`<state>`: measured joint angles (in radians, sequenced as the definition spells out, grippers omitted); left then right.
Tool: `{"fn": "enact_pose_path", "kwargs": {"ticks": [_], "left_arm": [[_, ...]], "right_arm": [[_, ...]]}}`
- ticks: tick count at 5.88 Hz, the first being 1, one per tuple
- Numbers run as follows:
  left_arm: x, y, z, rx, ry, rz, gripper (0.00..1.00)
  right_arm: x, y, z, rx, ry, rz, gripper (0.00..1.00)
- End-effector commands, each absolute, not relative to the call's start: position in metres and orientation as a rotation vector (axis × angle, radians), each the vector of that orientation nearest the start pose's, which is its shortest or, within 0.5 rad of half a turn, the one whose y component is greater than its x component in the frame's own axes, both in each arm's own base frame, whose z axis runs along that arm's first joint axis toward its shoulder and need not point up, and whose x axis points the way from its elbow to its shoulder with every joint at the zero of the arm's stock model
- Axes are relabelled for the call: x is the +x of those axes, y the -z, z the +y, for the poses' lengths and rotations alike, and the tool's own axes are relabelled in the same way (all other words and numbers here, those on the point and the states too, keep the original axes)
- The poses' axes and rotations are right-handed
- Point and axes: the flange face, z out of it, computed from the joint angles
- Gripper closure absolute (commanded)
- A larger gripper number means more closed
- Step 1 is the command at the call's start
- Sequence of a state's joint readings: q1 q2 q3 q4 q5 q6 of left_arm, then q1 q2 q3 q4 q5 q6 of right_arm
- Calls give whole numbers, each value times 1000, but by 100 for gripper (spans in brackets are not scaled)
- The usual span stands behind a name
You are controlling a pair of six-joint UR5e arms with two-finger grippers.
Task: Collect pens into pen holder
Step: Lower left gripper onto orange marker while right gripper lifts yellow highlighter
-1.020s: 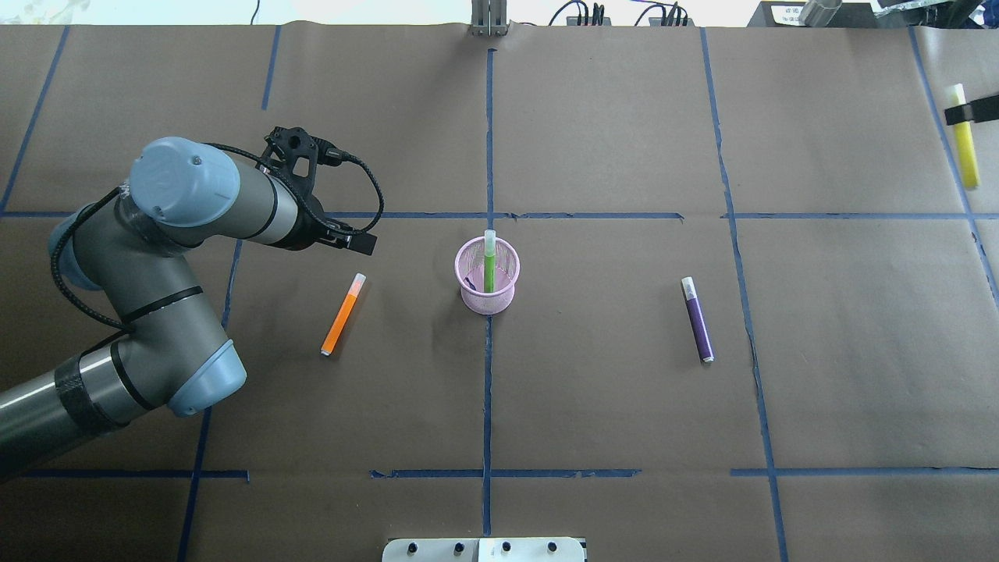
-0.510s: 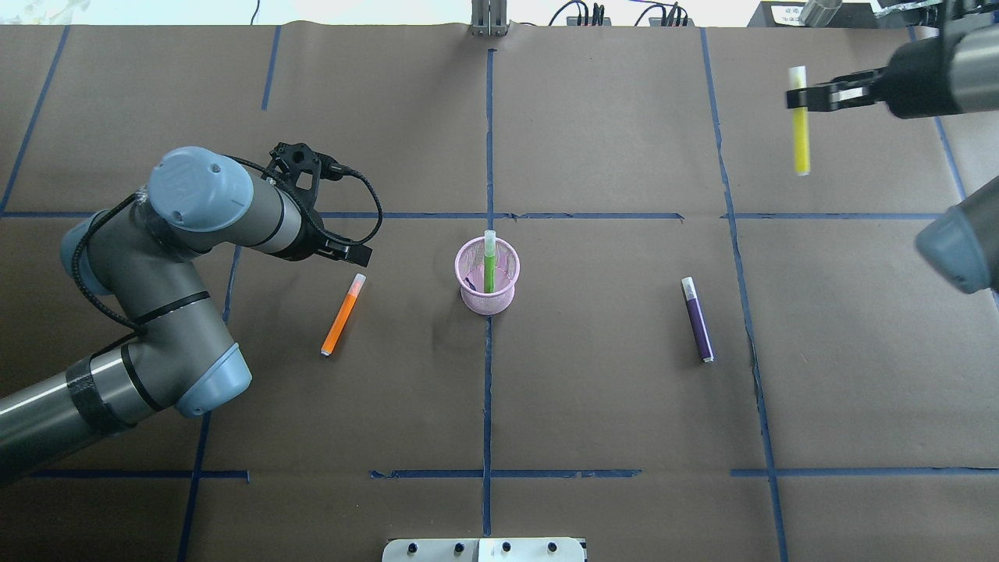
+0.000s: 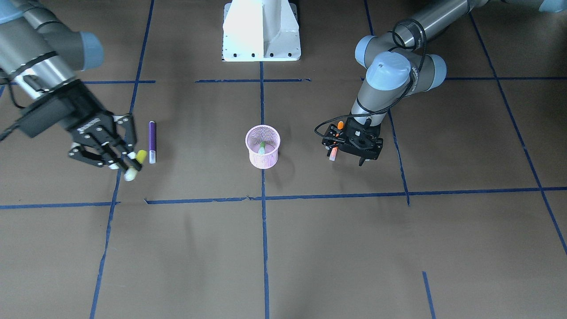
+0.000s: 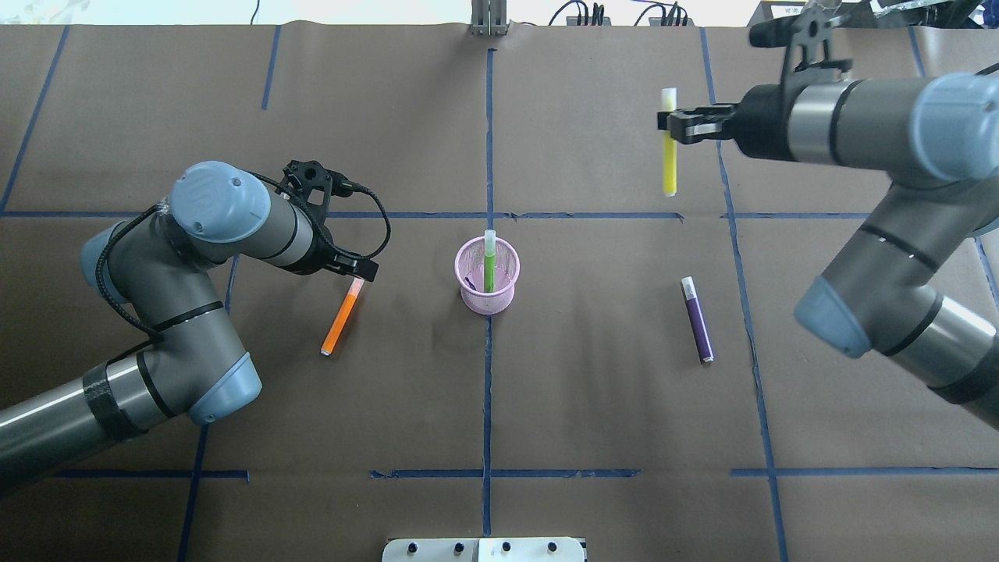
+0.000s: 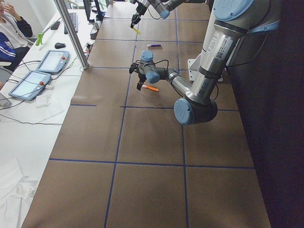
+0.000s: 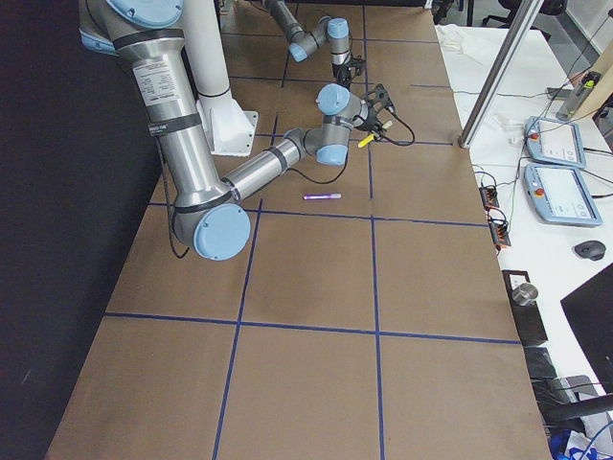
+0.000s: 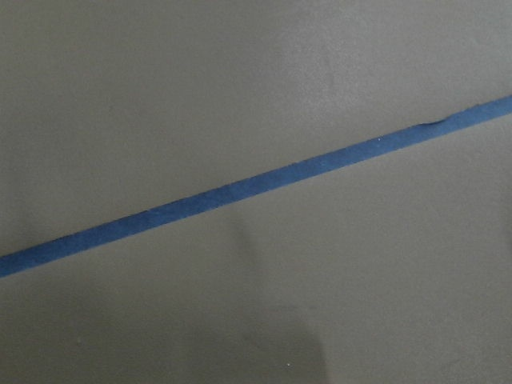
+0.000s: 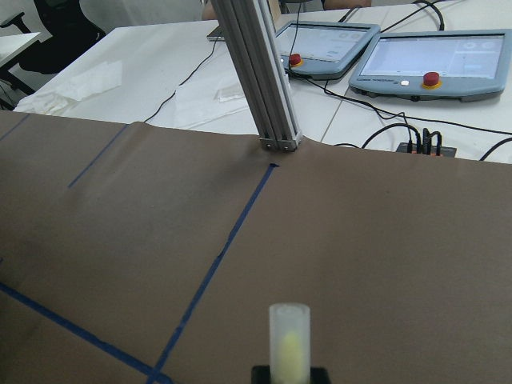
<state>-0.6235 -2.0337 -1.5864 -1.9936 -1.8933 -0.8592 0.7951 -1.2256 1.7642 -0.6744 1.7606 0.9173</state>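
Yellow pen [image 4: 669, 160]: clamped near its cap end by right gripper [image 4: 670, 125], tilted, held aloft toward the table's far edge.
Pen holder [image 4: 468, 295]: table centre, to the left of that gripper and nearer the robot.
Left gripper [image 4: 360, 269]: poised over orange pen [image 4: 340, 316]; fingers wide open.

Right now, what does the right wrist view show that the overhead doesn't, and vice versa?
Only the right wrist view: two pendants behind the metal post. Only the overhead: the holder with the green pen standing in it, the orange pen by the left gripper, and the purple pen lying flat. Both: the yellow pen held in the right gripper, the post and the blue tape.
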Motion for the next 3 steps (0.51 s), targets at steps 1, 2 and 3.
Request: {"fn": "enact_pose_path", "kwargs": {"ticks": [1, 2, 3], "left_arm": [[491, -342, -471, 298, -225, 900, 0], [491, -343, -471, 296, -225, 897, 0], [491, -343, -471, 297, -225, 898, 0]], "right_arm": [[-399, -243, -465, 862, -4, -1203, 100], [-438, -215, -444, 881, -13, -1192, 100], [-461, -196, -426, 922, -36, -1175, 100]]}}
